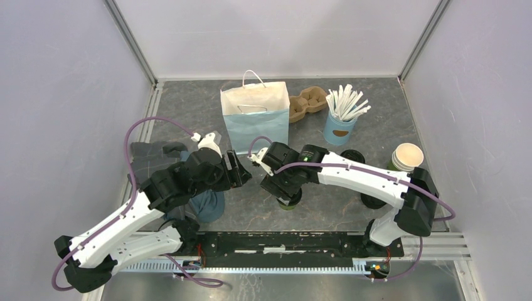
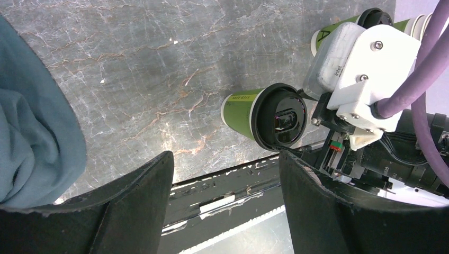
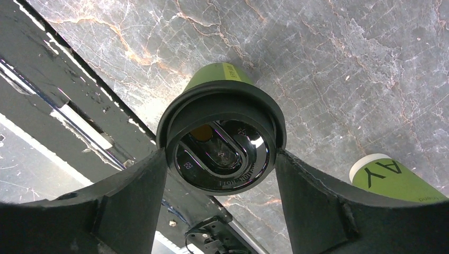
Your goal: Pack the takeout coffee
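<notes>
The takeout coffee (image 1: 290,202) is a dark-green cup with a black lid, standing upright near the table's front edge. My right gripper (image 1: 283,188) is over it. In the right wrist view the fingers are apart on either side of the coffee's lid (image 3: 222,140) without gripping it, so the right gripper (image 3: 221,159) is open. The left gripper (image 1: 242,169) hovers to the cup's left. Its fingers are wide apart and nothing lies between them, so the left gripper (image 2: 226,166) is open. From the left wrist the coffee (image 2: 249,114) shows beside the right arm's wrist.
A blue paper bag (image 1: 255,122) stands open at the back, with a cardboard cup carrier (image 1: 307,103) and a light-blue cup of white sticks (image 1: 342,125) to its right. A lidless green cup (image 1: 406,157) stands at the right. A blue cloth (image 1: 208,205) lies under the left arm.
</notes>
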